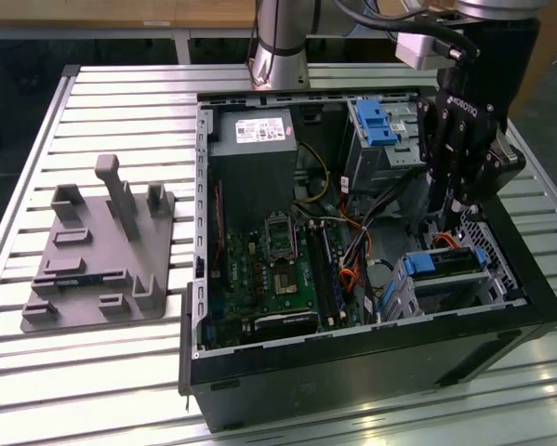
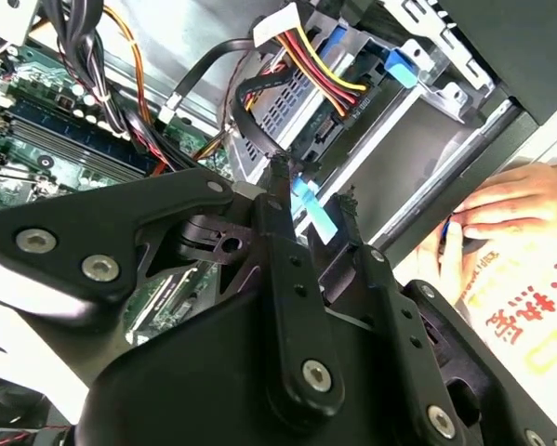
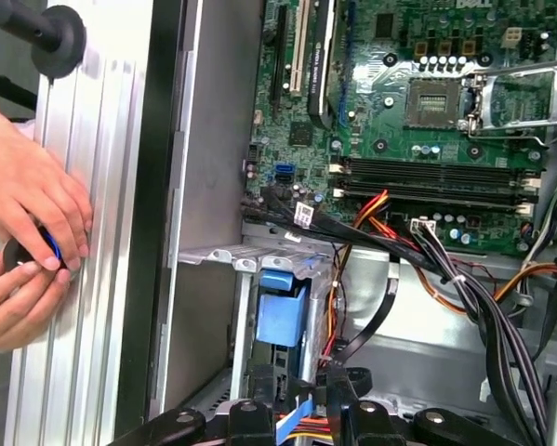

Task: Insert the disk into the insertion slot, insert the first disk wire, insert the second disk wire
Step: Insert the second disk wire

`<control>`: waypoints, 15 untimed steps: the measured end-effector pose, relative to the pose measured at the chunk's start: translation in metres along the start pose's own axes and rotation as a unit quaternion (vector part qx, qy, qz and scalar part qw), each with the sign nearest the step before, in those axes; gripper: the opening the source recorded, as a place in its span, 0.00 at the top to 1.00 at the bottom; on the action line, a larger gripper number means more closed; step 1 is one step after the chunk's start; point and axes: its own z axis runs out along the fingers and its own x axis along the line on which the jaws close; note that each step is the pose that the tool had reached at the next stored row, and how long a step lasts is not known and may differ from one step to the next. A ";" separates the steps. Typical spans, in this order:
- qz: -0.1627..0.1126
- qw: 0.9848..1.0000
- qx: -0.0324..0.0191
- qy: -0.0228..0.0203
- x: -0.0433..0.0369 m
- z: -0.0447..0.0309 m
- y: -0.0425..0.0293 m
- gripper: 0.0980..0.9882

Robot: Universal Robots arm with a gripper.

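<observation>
Near one disk (image 1: 443, 265), claw (image 2: 312, 190) part open

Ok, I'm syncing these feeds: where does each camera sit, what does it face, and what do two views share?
Exterior view: off the arm, raised, looking down into the open computer case; the arm and gripper show.
Second wrist view: on the wrist, looking past the gripper, part open, toward the motherboard.
First wrist view: on the wrist, facing the disk and motherboard; the gripper shows.
Shared: both wrist views show a person's hands outside the case.
</observation>
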 end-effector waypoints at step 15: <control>-0.001 1.000 0.015 0.020 -0.0107 0.0026 0.0035 0.70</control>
